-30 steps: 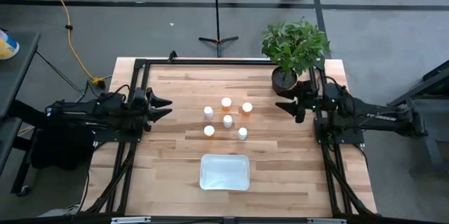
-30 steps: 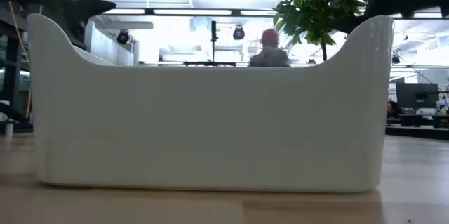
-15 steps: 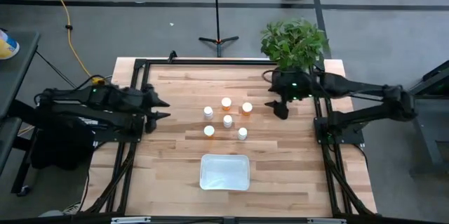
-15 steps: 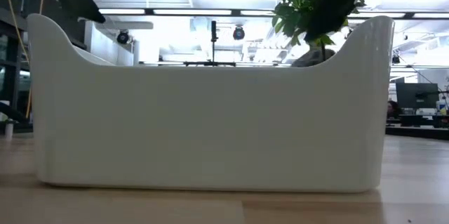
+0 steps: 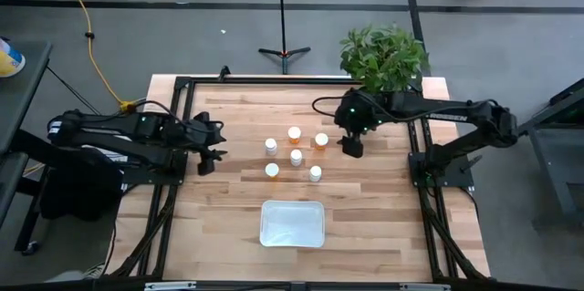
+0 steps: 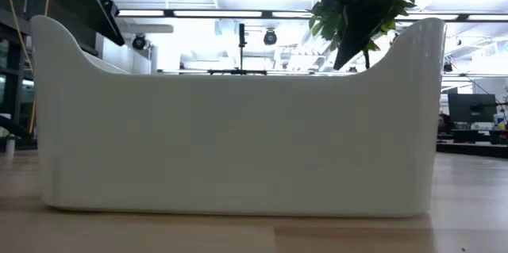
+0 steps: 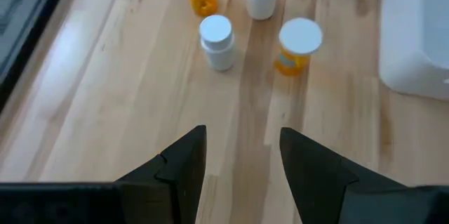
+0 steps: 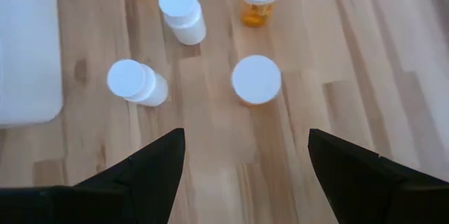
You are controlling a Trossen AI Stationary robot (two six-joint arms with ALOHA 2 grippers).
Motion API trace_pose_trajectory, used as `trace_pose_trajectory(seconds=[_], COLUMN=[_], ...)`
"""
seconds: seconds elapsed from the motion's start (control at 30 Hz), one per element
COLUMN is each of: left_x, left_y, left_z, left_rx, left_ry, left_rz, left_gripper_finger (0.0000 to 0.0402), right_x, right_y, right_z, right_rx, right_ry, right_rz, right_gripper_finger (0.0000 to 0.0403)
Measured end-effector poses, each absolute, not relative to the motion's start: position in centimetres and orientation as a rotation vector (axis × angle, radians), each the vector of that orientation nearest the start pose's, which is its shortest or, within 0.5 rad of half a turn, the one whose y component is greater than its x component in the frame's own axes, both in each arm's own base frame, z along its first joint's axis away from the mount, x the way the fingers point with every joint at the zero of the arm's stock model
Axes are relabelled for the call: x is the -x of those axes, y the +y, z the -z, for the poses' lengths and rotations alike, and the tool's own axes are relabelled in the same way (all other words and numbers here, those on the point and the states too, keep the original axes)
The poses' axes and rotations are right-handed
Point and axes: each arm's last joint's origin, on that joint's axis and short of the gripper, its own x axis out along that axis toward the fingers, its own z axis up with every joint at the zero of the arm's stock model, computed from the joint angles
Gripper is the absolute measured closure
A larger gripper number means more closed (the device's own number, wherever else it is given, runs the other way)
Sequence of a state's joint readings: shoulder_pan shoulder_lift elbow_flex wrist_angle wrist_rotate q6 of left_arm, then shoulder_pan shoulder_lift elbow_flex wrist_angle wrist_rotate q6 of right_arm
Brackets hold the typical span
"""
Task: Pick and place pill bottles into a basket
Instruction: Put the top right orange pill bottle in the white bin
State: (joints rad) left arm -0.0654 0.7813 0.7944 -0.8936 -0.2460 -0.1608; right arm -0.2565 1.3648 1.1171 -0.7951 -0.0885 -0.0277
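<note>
Six pill bottles (image 5: 295,154) stand upright in a loose cluster at the middle of the wooden table (image 5: 228,200). All carry round white caps; some bodies are orange-amber, others white. None lies inside the basket (image 5: 292,223), which sits empty on the table at the near edge, apart from the cluster. In the low view the basket's white wall fills most of the frame and hides the bottles.

The right claw (image 5: 351,146) hangs above the table just beside the right edge of the cluster, nearest the bottle (image 5: 321,140) at its far right corner. Its fingers (image 8: 147,171) are spread wide and hold nothing.

The left claw (image 5: 212,158) is positioned over the table to the left of the cluster, well apart from it. Its fingers (image 7: 182,164) are parted and empty.

A potted plant (image 5: 383,58) stands at the far right corner of the table.
</note>
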Motion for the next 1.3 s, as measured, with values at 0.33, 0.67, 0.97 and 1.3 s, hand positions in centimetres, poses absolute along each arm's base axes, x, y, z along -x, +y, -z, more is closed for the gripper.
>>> trace_pose_trajectory(seconds=[0.33,0.67,0.97,1.3], left_x=[-14.1,-14.8,-17.2,-19.0], left_y=[-0.1,-0.1,-0.1,-0.3], left_z=[-27.9,-27.6,-26.0,-24.4], left_rx=[-0.008,-0.047,-0.181,-0.188], left_ry=[0.835,0.859,0.960,1.044], left_rz=[-0.289,-0.280,-0.269,-0.269], left_gripper_finger=[0.0186,0.0186,0.0186,0.0186], right_x=[-27.2,-27.9,-28.0,-28.9], right_y=[-6.9,-7.0,-6.8,-6.8], right_z=[-26.2,-26.4,-26.3,-25.0], right_rx=[-0.190,-0.220,-0.256,-0.330], right_ry=[1.056,0.990,0.992,1.023], right_rz=[0.161,0.166,0.166,0.196], right_gripper_finger=[0.0109,0.0109,0.0109,0.0109])
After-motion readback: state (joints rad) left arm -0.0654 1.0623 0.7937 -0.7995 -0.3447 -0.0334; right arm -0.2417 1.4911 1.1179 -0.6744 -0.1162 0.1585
